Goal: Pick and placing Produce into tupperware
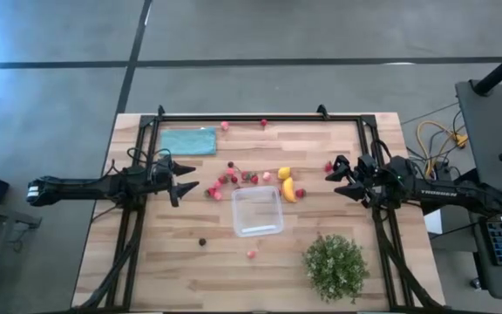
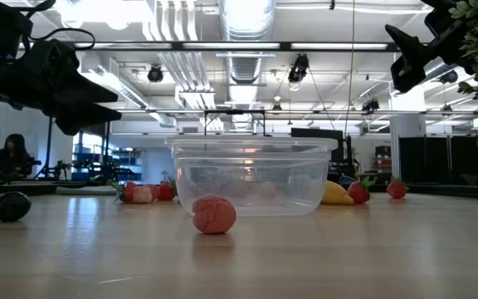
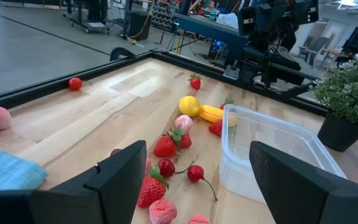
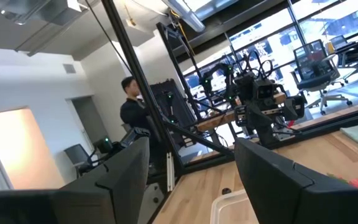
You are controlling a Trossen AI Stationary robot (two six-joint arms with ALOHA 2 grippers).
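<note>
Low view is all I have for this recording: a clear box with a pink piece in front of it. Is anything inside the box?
Observer: No. From above, the tupperware is empty; the pink piece lies on the table outside it.
Operator: Where is most of the fruit?
Observer: Between the box and the teal cloth: a cluster of strawberries and cherries; the lemon is by the banana.
Operator: Which arm is nearer that cluster?
Observer: The left gripper, open and empty, hangs just beside it. The right gripper, also open, hangs on the box's other side.
</note>
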